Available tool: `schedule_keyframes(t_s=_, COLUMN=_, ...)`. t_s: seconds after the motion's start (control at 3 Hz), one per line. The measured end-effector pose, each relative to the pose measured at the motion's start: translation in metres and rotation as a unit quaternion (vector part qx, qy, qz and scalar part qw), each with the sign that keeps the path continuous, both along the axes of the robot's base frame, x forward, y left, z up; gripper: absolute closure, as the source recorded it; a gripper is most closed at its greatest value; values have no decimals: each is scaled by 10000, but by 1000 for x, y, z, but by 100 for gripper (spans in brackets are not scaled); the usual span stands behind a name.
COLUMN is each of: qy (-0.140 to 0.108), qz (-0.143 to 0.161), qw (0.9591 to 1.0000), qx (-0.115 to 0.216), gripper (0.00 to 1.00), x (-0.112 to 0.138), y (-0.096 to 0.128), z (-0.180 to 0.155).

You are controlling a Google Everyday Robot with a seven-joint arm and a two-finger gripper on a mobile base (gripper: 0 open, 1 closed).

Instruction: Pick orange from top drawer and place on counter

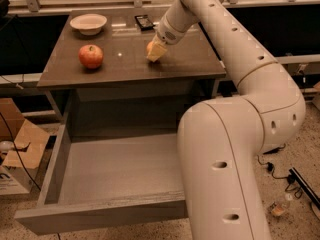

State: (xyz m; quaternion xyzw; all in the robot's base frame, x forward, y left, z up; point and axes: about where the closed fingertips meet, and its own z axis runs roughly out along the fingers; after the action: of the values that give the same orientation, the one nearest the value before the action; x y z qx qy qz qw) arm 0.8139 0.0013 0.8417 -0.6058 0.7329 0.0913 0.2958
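The end effector (156, 53), releasing the orange (149, 46), hovers low over the surface (192, 59). Finish releasing the fruit gently so it doesn't roll.

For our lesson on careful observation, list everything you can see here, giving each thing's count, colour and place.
Glossy grey-brown counter: one, grey-brown, top of the cabinet.
Wide grey wood-grain top drawer: one, grey, pulled open below the counter.
Small round pale orange: one, pale orange, at the pincer's tip on the counter's right half.
Round red apple: one, red, counter's left side.
Shallow white bowl: one, white, counter's back left.
Small flat dark object: one, black, counter's back edge; kind unclear.
Brown cardboard box: one, brown, floor at left.
Robot's white arm: one, white, reaching from the right foreground to the counter.
Pincer: one, pale yellow, low over the counter, against the orange.
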Motion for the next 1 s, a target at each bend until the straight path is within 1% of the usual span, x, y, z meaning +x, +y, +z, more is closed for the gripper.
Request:
schedule_keyframes(t_s=0.33, qy=283, qz=-160, qw=9993, qx=208, gripper=58, x=1, y=-5, z=-9)
schedule_keyframes(t_s=0.67, qy=334, qz=-184, qw=9990, qx=254, gripper=35, x=1, y=-5, z=-11)
schedule_keyframes(t_s=1.0, qy=334, qz=-184, qw=9990, qx=254, gripper=12, x=1, y=-5, z=-11)
